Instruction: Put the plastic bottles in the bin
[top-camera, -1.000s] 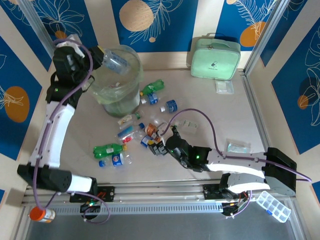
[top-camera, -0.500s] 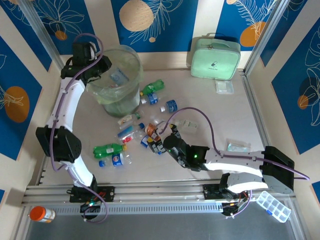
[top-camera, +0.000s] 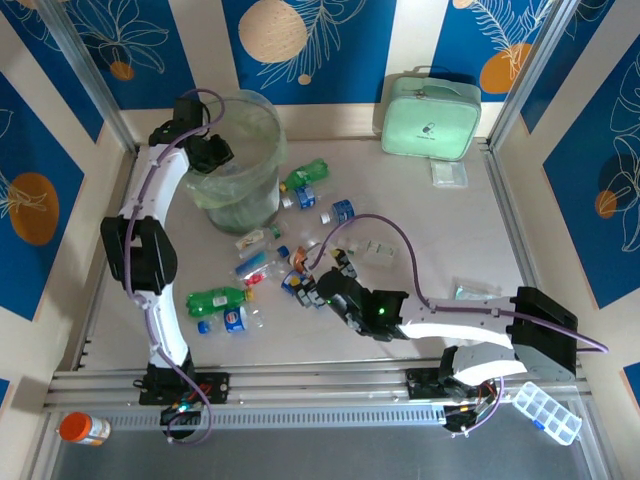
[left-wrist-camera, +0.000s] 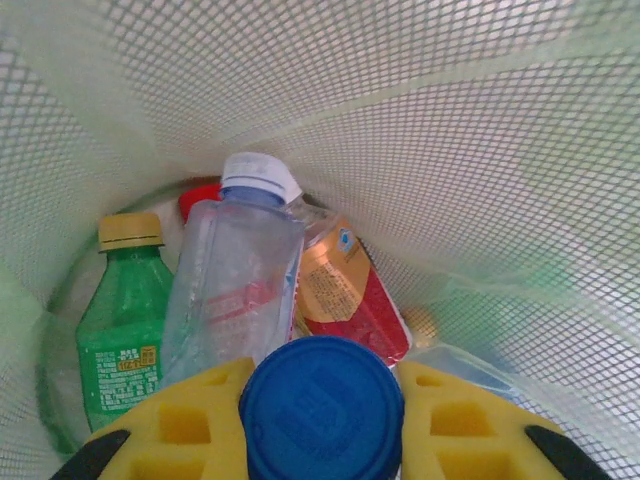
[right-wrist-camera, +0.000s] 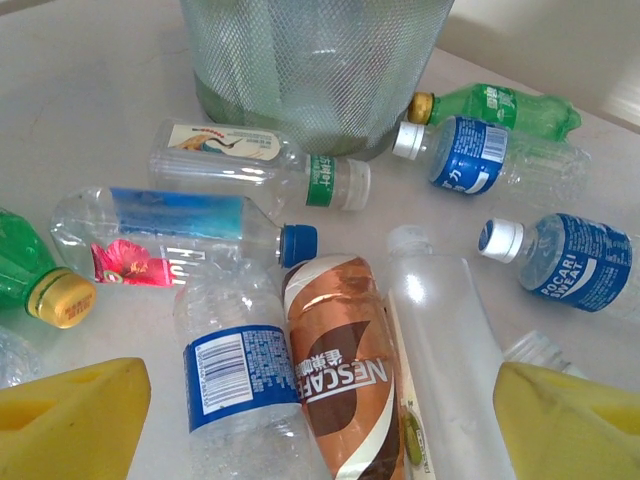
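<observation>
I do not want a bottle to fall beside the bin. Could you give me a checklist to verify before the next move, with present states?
1. Left pincer inside the bin: ok, mesh wall all around.
2. Left pincer shut on blue-capped bottle: ok.
3. Room below for it: ok, other bottles lie lower.
4. Right pincer open: ok.
5. One bottle alone between its fingers: not ok; Nescafe bottle, clear bottle and blue-label bottle lie side by side.

Loose plastic bottles (right-wrist-camera: 340, 370) between bin (right-wrist-camera: 310, 60) and wide-spread tool (right-wrist-camera: 320, 425)
</observation>
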